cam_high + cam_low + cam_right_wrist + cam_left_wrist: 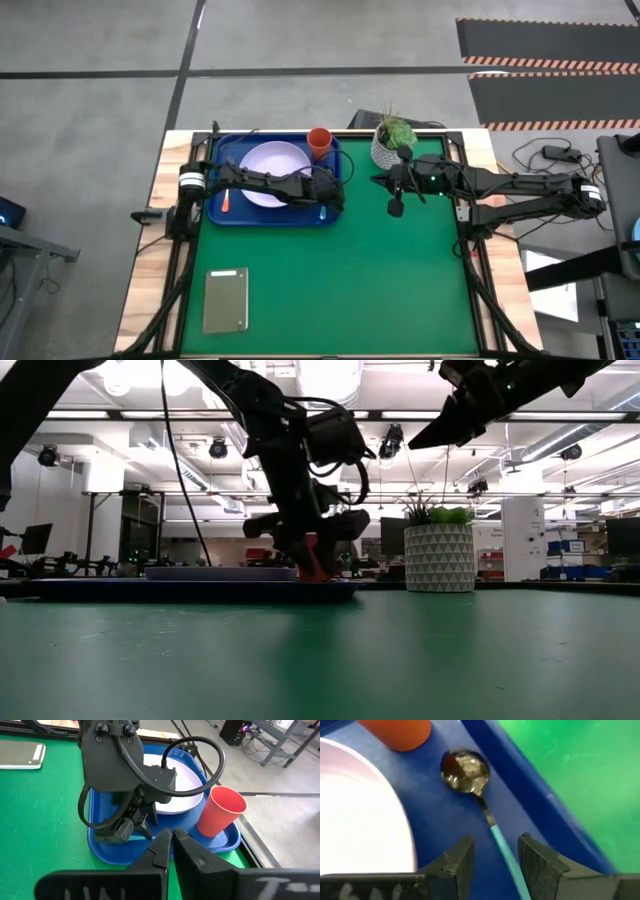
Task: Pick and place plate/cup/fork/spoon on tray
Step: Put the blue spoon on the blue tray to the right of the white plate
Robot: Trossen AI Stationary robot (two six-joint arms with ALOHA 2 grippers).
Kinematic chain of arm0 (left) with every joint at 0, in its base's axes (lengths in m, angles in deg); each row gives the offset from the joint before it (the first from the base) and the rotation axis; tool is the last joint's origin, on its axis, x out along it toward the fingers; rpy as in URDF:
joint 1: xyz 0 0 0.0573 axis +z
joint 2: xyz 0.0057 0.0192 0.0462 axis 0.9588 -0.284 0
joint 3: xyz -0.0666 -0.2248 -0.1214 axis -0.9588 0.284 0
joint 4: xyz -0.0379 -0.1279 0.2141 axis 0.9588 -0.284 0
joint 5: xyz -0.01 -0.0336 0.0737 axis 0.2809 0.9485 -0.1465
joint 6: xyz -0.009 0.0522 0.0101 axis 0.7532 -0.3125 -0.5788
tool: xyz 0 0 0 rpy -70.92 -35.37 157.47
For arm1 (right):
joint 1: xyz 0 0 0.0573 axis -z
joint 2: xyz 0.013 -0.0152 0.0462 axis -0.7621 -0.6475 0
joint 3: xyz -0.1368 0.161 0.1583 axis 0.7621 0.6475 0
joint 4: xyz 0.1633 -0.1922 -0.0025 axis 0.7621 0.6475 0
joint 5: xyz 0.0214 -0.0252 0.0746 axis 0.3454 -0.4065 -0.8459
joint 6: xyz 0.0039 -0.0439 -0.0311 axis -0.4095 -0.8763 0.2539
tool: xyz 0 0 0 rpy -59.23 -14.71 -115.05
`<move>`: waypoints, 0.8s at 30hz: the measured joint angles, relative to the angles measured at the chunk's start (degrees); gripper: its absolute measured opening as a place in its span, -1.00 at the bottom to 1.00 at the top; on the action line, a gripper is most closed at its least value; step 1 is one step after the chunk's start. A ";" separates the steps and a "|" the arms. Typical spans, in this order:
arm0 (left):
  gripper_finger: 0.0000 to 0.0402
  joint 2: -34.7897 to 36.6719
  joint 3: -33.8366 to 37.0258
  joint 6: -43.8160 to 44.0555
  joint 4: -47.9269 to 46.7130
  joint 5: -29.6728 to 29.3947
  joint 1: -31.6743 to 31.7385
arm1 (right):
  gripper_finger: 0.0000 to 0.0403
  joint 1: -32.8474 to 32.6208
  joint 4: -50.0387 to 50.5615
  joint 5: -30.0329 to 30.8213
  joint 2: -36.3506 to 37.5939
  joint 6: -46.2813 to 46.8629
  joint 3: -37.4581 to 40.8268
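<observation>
Blue plastic frames nearly everything that matters here: the tray (pixel 228 217) sits at the far left of the green worktop (pixel 330 290), and all four pieces of tableware appear to be on it already. The plate (pixel 268 157) lies flat in the middle, taking most of the floor. The cup (pixel 319 141) stands upright at the far right corner, just beside the plate. The fork (pixel 226 201) lies along the left side, its orange handle showing beyond the plate's edge.

The spoon (pixel 472 785) rests on the tray floor in the strip between the plate and the right-hand rim, bowl toward the cup, pale blue handle running back toward the left pincer (pixel 495 857). That pincer hangs low over the handle with its jaws apart, straddling it; whether the pads touch the handle is hard to tell from the wrist view, though the spoon looks to be lying on its own. My guess is that the spoon went into that strip because it was the only bare floor left.

The right pincer (pixel 172 851) is shut on nothing, held high above the worktop near the white pot with a plant (pixel 391 143), well clear of the tray.

A grey-green slab (pixel 225 299) lies alone at the near left.
</observation>
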 joint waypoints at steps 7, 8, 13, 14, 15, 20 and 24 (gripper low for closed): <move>-0.35 -2.60 0.00 0.60 1.78 0.35 -0.20 | -0.96 0.00 0.02 0.00 0.00 0.02 0.00; -0.35 -3.00 0.02 1.22 1.53 0.36 -0.20 | -0.96 0.00 0.04 -0.09 0.00 0.02 0.00; -0.38 -3.34 0.04 1.48 1.65 0.11 -0.20 | -0.96 0.00 0.04 -0.26 -0.04 0.02 0.00; -0.41 -3.41 0.04 1.50 1.65 0.07 -0.20 | -0.96 0.00 0.04 -0.26 -0.04 0.02 0.00; -0.46 -3.41 0.04 1.50 1.67 0.07 -0.20 | -0.96 0.00 0.03 -0.26 -0.04 -0.02 0.00; -0.78 -3.41 0.04 1.52 1.67 0.02 -0.20 | -0.96 0.00 0.04 -0.26 -0.04 -0.13 0.00; -0.96 -3.31 0.04 1.74 1.32 -0.88 -0.16 | -0.96 0.00 0.04 -0.26 -0.07 -0.15 0.18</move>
